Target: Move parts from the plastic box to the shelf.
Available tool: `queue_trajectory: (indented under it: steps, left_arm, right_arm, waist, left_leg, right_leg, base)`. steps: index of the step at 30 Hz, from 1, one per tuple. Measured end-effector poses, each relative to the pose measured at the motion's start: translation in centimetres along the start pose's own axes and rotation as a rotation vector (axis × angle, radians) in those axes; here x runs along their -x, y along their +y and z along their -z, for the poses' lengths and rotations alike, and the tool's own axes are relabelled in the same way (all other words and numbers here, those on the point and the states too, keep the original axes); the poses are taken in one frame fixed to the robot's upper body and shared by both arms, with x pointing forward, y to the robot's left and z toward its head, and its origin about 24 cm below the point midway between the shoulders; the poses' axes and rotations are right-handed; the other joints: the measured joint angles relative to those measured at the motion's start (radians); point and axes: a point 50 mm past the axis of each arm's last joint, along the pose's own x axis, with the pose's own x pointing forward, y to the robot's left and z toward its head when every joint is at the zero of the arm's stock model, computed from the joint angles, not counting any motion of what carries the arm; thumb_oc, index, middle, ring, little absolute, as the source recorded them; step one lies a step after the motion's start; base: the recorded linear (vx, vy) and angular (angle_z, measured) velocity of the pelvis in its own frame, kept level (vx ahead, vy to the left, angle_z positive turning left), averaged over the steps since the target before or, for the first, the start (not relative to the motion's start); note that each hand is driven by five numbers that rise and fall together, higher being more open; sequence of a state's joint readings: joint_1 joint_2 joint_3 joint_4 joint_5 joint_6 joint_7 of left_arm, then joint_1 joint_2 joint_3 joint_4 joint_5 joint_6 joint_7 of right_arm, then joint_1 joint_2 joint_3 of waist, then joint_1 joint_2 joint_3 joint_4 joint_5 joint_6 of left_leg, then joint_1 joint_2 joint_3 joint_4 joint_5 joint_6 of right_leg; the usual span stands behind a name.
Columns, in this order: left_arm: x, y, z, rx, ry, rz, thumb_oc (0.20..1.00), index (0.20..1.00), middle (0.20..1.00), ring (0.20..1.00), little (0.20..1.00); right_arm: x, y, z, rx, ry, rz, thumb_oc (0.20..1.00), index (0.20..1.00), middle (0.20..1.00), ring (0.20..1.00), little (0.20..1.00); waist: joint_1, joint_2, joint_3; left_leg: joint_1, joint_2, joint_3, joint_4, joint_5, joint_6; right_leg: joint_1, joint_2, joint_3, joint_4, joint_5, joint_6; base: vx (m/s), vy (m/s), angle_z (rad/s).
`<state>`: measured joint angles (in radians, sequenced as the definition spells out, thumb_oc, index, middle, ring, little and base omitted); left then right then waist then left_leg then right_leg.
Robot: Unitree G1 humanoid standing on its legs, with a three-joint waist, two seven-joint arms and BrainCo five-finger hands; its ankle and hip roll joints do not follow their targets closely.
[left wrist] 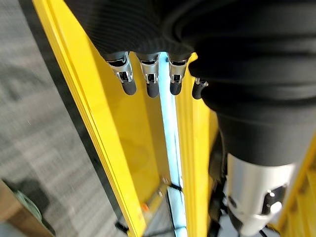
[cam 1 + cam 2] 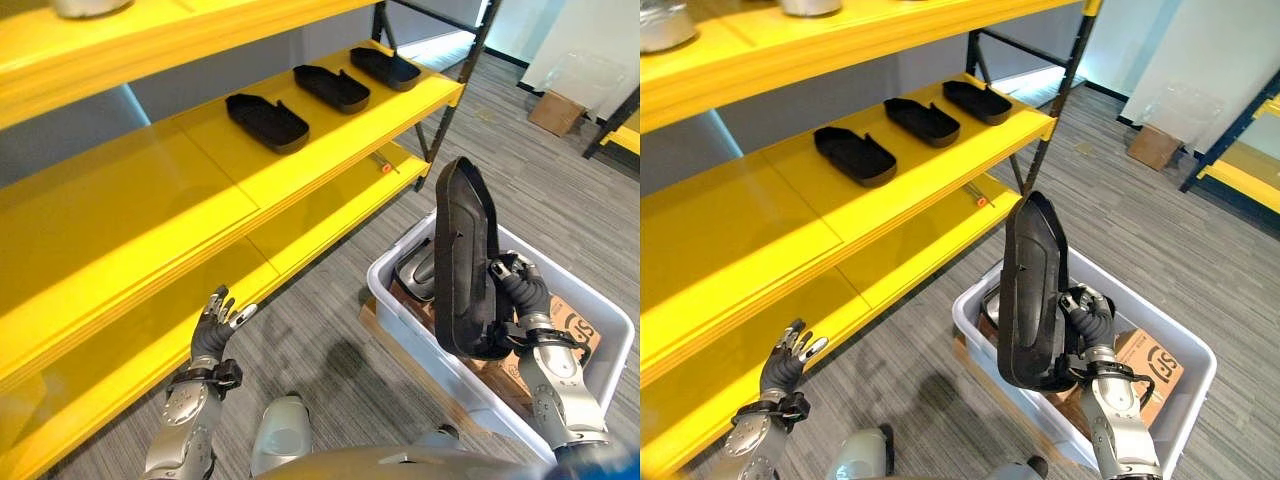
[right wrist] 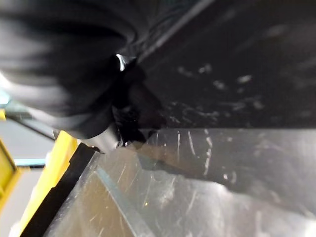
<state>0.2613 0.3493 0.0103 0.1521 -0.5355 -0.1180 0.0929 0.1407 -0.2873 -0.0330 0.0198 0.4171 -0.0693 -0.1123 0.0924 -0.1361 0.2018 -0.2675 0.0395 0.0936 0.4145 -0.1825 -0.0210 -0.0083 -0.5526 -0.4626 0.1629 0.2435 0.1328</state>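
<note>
In the left eye view, the right hand (image 2: pixel 515 290) gripped a long black tray-shaped part (image 2: pixel 462 262), held upright above the white plastic box (image 2: pixel 420 330) on the carpet. Another dark part (image 2: pixel 415 272) lay in the box on cardboard. Three matching black parts (image 2: pixel 267 121) sat in a row on the yellow shelf (image 2: pixel 150 190). The left hand (image 2: pixel 215 330) hovered low beside the shelf's bottom board. In the left wrist view, its fingers (image 1: pixel 149 81) hung relaxed and empty. In the right wrist view, the part's dark surface (image 3: pixel 237 64) lay against the hand.

Head stereo downward; wrist close-ups.
</note>
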Motion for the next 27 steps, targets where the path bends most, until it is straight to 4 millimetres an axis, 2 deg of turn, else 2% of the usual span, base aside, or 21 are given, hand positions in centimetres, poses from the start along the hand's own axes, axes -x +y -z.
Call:
queue_trajectory:
  steps: [1,2,3,4,5,6,7,8,9,10,11,13,15,16,17,18,19,21,23,25,27]
  left_arm:
    - [-0.5,-0.3,-0.8,-0.01,-0.028,0.014,1.0,1.0,1.0,1.0,1.0]
    - [-0.5,-0.5,-0.7,-0.013,-0.025,0.022,1.0,1.0,1.0,1.0,1.0]
    - [-0.9,-0.4,-1.0,-0.029,-0.032,0.026,1.0,1.0,1.0,1.0,1.0]
    - [-1.2,-0.5,-1.5,-0.035,-0.05,0.032,1.0,1.0,1.0,1.0,1.0]
    - [-1.1,-0.3,-1.6,-0.048,-0.052,0.031,1.0,1.0,1.0,1.0,1.0]
    - [-1.0,-0.3,-1.5,-0.058,-0.045,0.036,1.0,1.0,1.0,1.0,1.0]
    - [-0.9,-0.6,-1.3,-0.062,-0.041,0.046,1.0,1.0,1.0,1.0,1.0]
    - [-0.7,-1.1,-0.9,-0.051,-0.034,0.055,1.0,1.0,1.0,1.0,1.0]
    - [-0.7,-1.6,-0.6,-0.038,-0.026,0.07,1.0,1.0,1.0,1.0,1.0]
    - [-0.6,-1.9,-0.3,-0.027,-0.02,0.075,1.0,1.0,1.0,1.0,1.0]
    - [-0.3,-1.9,0.1,-0.018,-0.006,0.07,1.0,1.0,1.0,1.0,1.0]
    - [0.2,-1.6,0.8,-0.013,0.018,0.056,1.0,1.0,1.0,1.0,1.0]
    - [0.4,-2.1,1.0,0.012,0.021,0.057,1.0,1.0,1.0,1.0,1.0]
    - [0.4,-2.2,1.0,0.019,0.017,0.058,1.0,1.0,1.0,1.0,1.0]
    - [0.3,-2.2,0.9,0.017,0.015,0.058,1.0,1.0,1.0,1.0,1.0]
    - [0.5,-2.0,1.1,0.022,0.021,0.049,1.0,1.0,1.0,1.0,1.0]
    - [0.5,-2.2,1.2,0.033,0.02,0.048,1.0,1.0,1.0,1.0,1.0]
    - [0.4,-2.7,1.2,0.042,0.017,0.068,1.0,1.0,1.0,1.0,1.0]
    - [0.2,-3.0,0.9,0.046,0.006,0.079,1.0,1.0,1.0,1.0,1.0]
    - [0.2,-3.2,0.5,0.051,-0.01,0.087,1.0,1.0,1.0,1.0,1.0]
    - [0.2,-3.6,0.3,0.069,-0.023,0.095,1.0,1.0,1.0,1.0,1.0]
  right_arm:
    - [0.3,0.1,0.2,-0.016,0.006,0.002,0.2,0.2,0.2,0.2,0.2]
    - [0.3,0.0,-0.2,0.002,-0.007,-0.014,0.2,0.2,0.2,0.2,0.2]
    - [0.4,0.2,0.2,-0.007,0.007,-0.024,0.2,0.2,0.2,0.2,0.2]
    - [0.6,0.7,0.7,-0.02,0.025,-0.046,0.2,0.2,0.2,0.2,0.2]
    - [0.8,1.2,0.9,-0.023,0.037,-0.072,0.2,0.2,0.2,0.2,0.2]
    - [0.8,1.5,0.9,-0.037,0.031,-0.08,0.2,0.2,0.2,0.2,0.2]
    - [1.0,1.3,1.0,-0.055,0.035,-0.072,0.2,0.2,0.2,0.2,0.2]
    - [1.1,0.8,0.9,-0.059,0.036,-0.061,0.2,0.2,0.2,0.2,0.2]
    - [1.1,0.6,0.9,-0.059,0.038,-0.052,0.2,0.2,0.2,0.2,0.2]
    - [1.1,0.6,0.9,-0.053,0.04,-0.055,0.2,0.2,0.2,0.2,0.2]
    - [1.2,0.5,1.0,-0.051,0.042,-0.055,0.2,0.2,0.2,0.2,0.2]
    - [1.3,0.4,1.0,-0.046,0.048,-0.054,0.2,0.2,0.2,0.2,0.2]
    - [1.3,-0.1,1.0,-0.042,0.047,-0.045,0.2,0.2,0.2,0.2,0.2]
    - [1.1,-0.2,0.9,-0.041,0.043,-0.045,0.2,0.2,0.2,0.2,0.2]
    - [0.9,-0.1,0.9,-0.042,0.042,-0.049,0.2,0.2,0.2,0.2,0.2]
    - [0.5,0.0,0.7,-0.046,0.038,-0.056,0.2,0.2,0.2,0.2,0.2]
    - [0.2,0.1,0.5,-0.045,0.031,-0.061,0.2,0.2,0.2,0.2,0.2]
    - [-0.6,0.1,-0.4,-0.034,-0.001,-0.074,0.2,0.2,0.2,0.2,0.2]
    - [-0.6,-0.6,-0.9,-0.011,-0.013,-0.065,0.2,0.2,0.2,0.2,0.2]
    - [-0.7,-0.9,-1.1,0.009,-0.016,-0.064,0.2,0.2,0.2,0.2,0.2]
    - [-0.6,-1.0,-0.9,0.01,-0.009,-0.06,0.2,0.2,0.2,0.2,0.2]
  waist:
    - [-0.015,-0.015,0.003]
    - [-0.032,0.026,0.0]
    - [-0.056,0.027,0.01]
    - [-0.056,0.048,0.02]
    - [-0.061,0.053,0.026]
    - [-0.075,0.06,0.03]
    - [-0.097,0.056,0.03]
    - [-0.119,0.053,0.031]
    - [-0.143,0.06,0.037]
    - [-0.155,0.057,0.04]
    - [-0.156,0.059,0.052]
    - [-0.154,0.06,0.052]
    - [-0.147,0.069,0.033]
    - [-0.142,0.064,0.028]
    - [-0.134,0.052,0.02]
    - [-0.124,0.047,0.015]
    - [-0.123,0.054,0.016]
    - [-0.131,0.074,0.009]
    - [-0.132,0.093,-0.003]
    - [-0.134,0.1,-0.006]
    - [-0.137,0.111,-0.013]
  left_leg:
    - [-0.011,-0.035,-0.007,0.007,0.01,0.028]
    - [-0.018,-0.052,-0.01,0.053,-0.018,0.073]
    - [-0.009,-0.075,-0.043,0.026,-0.007,0.09]
    - [0.02,-0.079,-0.08,-0.057,0.02,0.131]
    - [0.068,-0.079,-0.104,-0.146,0.058,0.162]
    - [0.106,-0.078,-0.106,-0.206,0.088,0.171]
    - [0.128,-0.09,-0.1,-0.23,0.102,0.167]
    - [0.127,-0.111,-0.094,-0.229,0.107,0.171]
    - [0.128,-0.113,-0.091,-0.231,0.113,0.169]
    - [0.14,-0.114,-0.084,-0.246,0.122,0.158]
    - [0.174,-0.117,-0.081,-0.271,0.131,0.142]
    - [0.24,-0.13,-0.081,-0.329,0.139,0.131]
    - [0.3,-0.127,-0.125,-0.389,0.15,0.123]
    - [0.315,-0.128,-0.136,-0.397,0.149,0.111]
    - [0.322,-0.13,-0.135,-0.399,0.141,0.098]
    - [0.33,-0.126,-0.135,-0.398,0.129,0.081]
    - [0.327,-0.113,-0.134,-0.392,0.13,0.072]
    - [0.361,-0.074,-0.17,-0.403,0.141,0.04]
    - [0.375,-0.045,-0.191,-0.407,0.133,0.025]
    - [0.389,-0.027,-0.206,-0.426,0.128,0.017]
    - [0.388,0.001,-0.24,-0.439,0.12,0.0]
  right_leg:
    - [-0.02,-0.026,0.076,0.021,0.067,-0.022]
    - [-0.049,-0.019,0.18,0.105,0.099,-0.019]
    - [-0.101,-0.001,0.348,0.203,0.071,0.006]
    - [-0.163,0.114,0.475,0.288,-0.082,0.049]
    - [-0.222,0.222,0.507,0.345,-0.196,0.031]
    - [-0.25,0.3,0.507,0.355,-0.259,0.026]
    - [-0.273,0.327,0.468,0.324,-0.286,0.005]
    - [-0.314,0.355,0.454,0.203,-0.286,0.006]
    - [-0.341,0.371,0.456,0.104,-0.271,0.017]
    - [-0.366,0.385,0.459,0.042,-0.253,0.025]
    - [-0.369,0.397,0.471,-0.025,-0.233,0.019]
    - [-0.352,0.4,0.448,-0.041,-0.197,-0.002]
    - [-0.254,0.402,0.427,-0.047,-0.184,0.0]
    - [-0.194,0.404,0.449,-0.081,-0.169,0.002]
    - [-0.156,0.408,0.458,-0.11,-0.14,-0.008]
    - [-0.112,0.41,0.459,-0.152,-0.121,-0.048]
    - [-0.103,0.423,0.456,-0.167,-0.11,-0.062]
    - [-0.048,0.456,0.436,-0.198,-0.114,-0.068]
    - [-0.024,0.482,0.417,-0.203,-0.126,-0.077]
    - [-0.008,0.499,0.414,-0.216,-0.144,-0.098]
    - [0.001,0.522,0.388,-0.223,-0.147,-0.103]
  base:
    - [0.16,0.264,1.44]
    - [0.16,0.292,1.5]
    - [0.15,0.257,1.2]
    - [0.15,0.195,0.86]
    - [0.17,0.077,0.48]
    - [0.18,0.013,0.44]
    - [0.2,-0.036,0.61]
    - [0.18,-0.043,0.79]
    - [0.18,-0.06,0.62]
    - [0.15,-0.064,0.44]
    - [0.13,-0.08,0.21]
    - [0.15,-0.146,0.2]
    - [0.21,-0.229,0.39]
    - [0.12,-0.14,0.24]
    - [0.12,-0.155,0.03]
    - [0.08,-0.109,-0.13]
    - [0.14,-0.183,0.04]
    - [0.08,-0.128,0.22]
    - [0.06,-0.118,0.2]
    - [0.08,-0.152,0.23]
    - [0.05,-0.167,0.35]
